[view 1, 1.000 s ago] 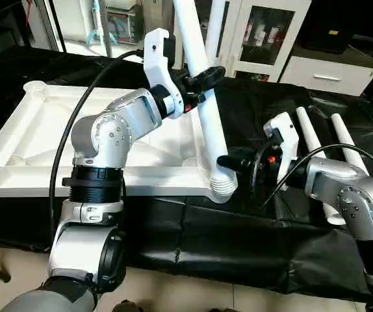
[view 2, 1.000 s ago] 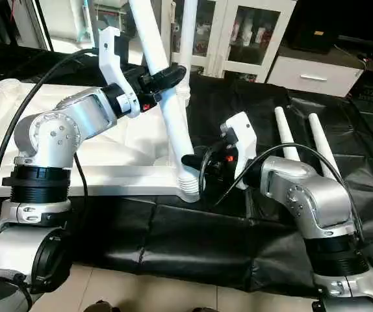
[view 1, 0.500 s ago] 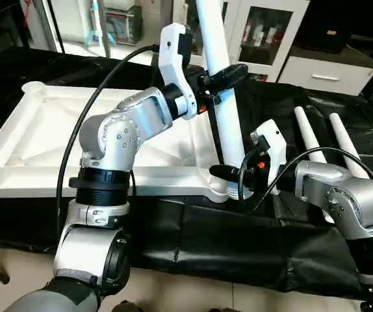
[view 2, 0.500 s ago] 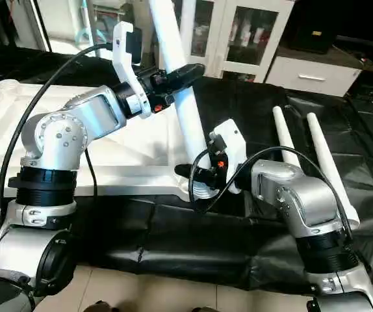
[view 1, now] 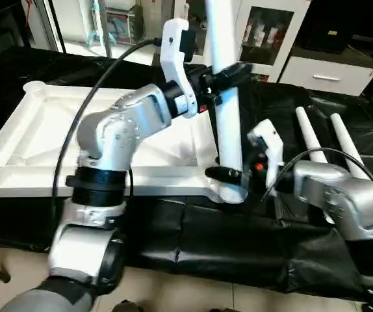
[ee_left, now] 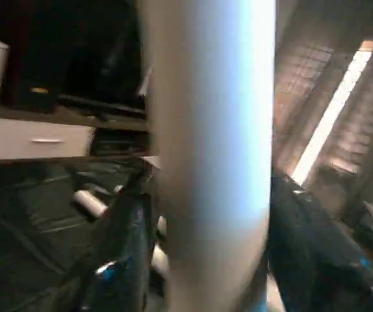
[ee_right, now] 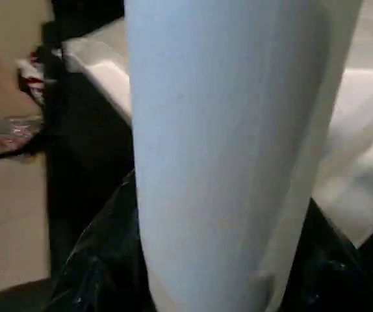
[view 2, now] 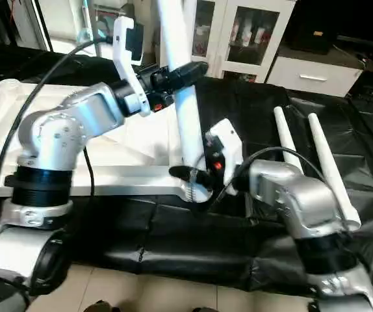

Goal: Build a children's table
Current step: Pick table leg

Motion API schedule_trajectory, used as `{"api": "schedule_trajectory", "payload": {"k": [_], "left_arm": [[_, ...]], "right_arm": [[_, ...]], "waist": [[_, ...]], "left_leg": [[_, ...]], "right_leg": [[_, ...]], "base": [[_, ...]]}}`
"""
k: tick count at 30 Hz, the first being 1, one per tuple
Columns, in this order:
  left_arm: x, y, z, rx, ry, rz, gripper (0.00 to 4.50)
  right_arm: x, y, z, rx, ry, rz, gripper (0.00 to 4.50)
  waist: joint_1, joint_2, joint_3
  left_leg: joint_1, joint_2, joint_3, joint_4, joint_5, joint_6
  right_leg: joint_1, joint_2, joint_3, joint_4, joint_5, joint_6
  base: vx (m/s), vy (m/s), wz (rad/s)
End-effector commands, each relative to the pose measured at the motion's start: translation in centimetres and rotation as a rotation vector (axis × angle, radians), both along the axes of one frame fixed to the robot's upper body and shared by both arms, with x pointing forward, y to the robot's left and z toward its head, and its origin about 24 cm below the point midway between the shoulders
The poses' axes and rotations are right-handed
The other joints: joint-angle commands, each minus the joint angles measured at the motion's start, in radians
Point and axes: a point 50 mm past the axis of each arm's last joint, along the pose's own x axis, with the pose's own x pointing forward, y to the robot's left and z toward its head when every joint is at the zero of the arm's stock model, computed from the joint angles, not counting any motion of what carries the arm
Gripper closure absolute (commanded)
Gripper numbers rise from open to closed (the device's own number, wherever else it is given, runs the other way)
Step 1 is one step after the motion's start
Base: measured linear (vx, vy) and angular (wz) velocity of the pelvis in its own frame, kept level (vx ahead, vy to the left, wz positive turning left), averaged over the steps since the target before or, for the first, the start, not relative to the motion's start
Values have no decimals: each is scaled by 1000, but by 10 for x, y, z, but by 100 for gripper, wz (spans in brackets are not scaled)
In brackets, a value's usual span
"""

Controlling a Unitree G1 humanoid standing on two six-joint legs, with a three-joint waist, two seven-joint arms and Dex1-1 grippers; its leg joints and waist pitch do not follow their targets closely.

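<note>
Between both pairs of jaws, upright leg [view 1: 227, 110]: left gripper [view 1: 229, 73] clamped high on it, right gripper [view 1: 224, 174] clamped low, beside tabletop [view 1: 37, 130] corner socket [view 1: 229, 192].

1 white tabletop [view 1: 30, 130], upside down on 1 black-draped desk [view 1: 238, 240]. 4 white legs: 1 upright leg [view 1: 227, 117] at the tabletop's near corner, 1 upright leg at its far corner, 2 loose legs lying side by side on the desk, the first [view 1: 308, 138] and the second [view 1: 346, 144]. 2 silver arms, 2 pincers: left pincer [view 1: 229, 73], right pincer [view 1: 224, 174]. 1 white cabinet [view 1: 264, 36] with glass doors behind.
</note>
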Motion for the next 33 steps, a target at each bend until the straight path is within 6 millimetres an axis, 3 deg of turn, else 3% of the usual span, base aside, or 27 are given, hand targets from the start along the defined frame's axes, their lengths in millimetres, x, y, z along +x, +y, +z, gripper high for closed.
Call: {"api": "schedule_trajectory", "payload": {"k": [1, 7, 20, 21, 25, 33], "left_arm": [[-9, -4, 2, -28, 4, -104, 178], [-13, -7, -3, -38, 23, -196, 119], [-21, -14, -6, -48, 44, -355, 117], [-21, -13, -7, -47, 45, -358, 146], [-18, -12, -9, -45, 59, -343, 158], [-15, -10, -10, -63, 72, -312, 239]], "right_arm": [[-4, -8, 13, 33, -49, 37, 257], [-11, -11, 13, 23, -40, 102, 257], [-28, -7, 8, 29, -5, 238, 258], [-29, -7, 8, 28, -4, 242, 258], [-30, -7, 6, 22, -2, 239, 258], [-28, -7, 5, 14, -10, 230, 258]], "waist": [[3, -5, -85], [2, -6, -83], [4, 5, -84], [4, 5, -85], [3, 5, -83], [3, 3, -84]], "left_leg": [[12, -4, 17, -64, -151, 24], [9, -5, 15, -66, -180, 20], [9, -5, 12, -67, -198, 17], [11, -4, 12, -67, -199, 18], [10, -4, 12, -67, -206, 17], [11, -3, 11, -67, -210, 13]], "right_leg": [[71, -17, 14, -50, -199, -201], [70, -19, 12, -60, -284, -171], [70, -18, 11, -62, -282, -176], [69, -17, 11, -61, -274, -180], [69, -17, 10, -61, -284, -180], [69, -18, 10, -63, -300, -173]], "base": [[0, 0, 0], [0, 0, 0], [0, 0, 0], [0, 0, 0], [0, 0, 0], [0, 0, 0]]}}
